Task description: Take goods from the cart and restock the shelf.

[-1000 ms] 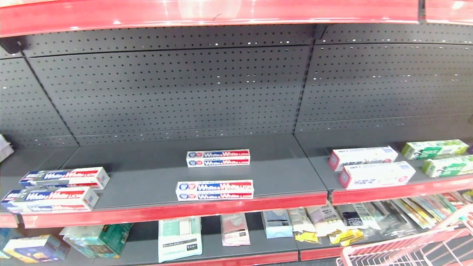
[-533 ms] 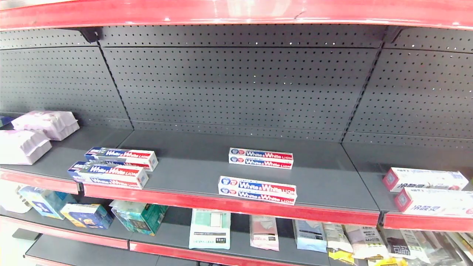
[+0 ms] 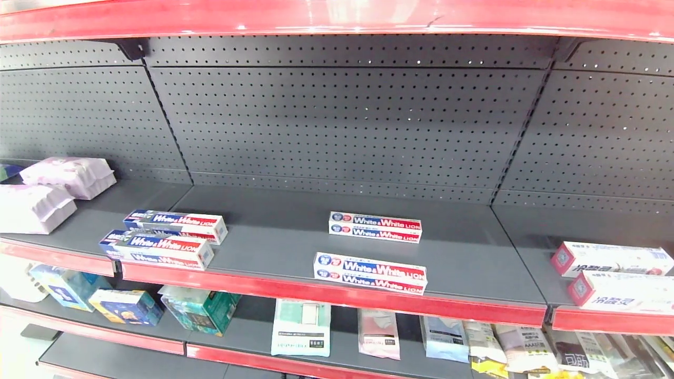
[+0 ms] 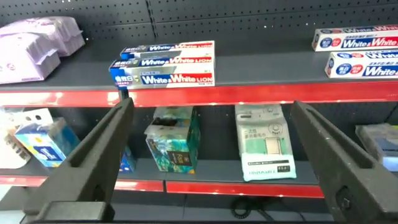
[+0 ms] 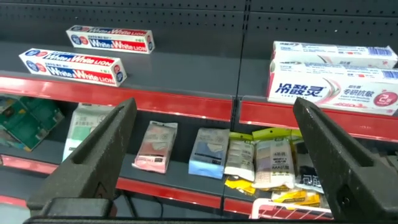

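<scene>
Four red, white and blue toothpaste boxes lie on the dark shelf [image 3: 279,231]: a pair at the left [image 3: 163,239], one mid-shelf toward the back [image 3: 375,227] and one at the front edge [image 3: 370,272]. White and pink toothpaste boxes [image 3: 613,259] lie on the bay to the right. My left gripper [image 4: 211,104] is open and holds nothing, in front of the left pair [image 4: 165,62]. My right gripper [image 5: 214,102] is open too, facing the shelf's red front edge. A corner of the pink wire cart [image 5: 292,208] shows low in the right wrist view.
Purple soft packs [image 3: 68,176] sit at the shelf's far left. The lower shelf holds a teal box [image 3: 200,310], a pale green pouch [image 3: 301,326] and several small packets [image 5: 211,152]. A red-edged shelf [image 3: 337,16] overhangs above.
The head camera has swung left: the cart and the green boxes have left its view, and the purple packs have come in. The goods on the shelf have not moved.
</scene>
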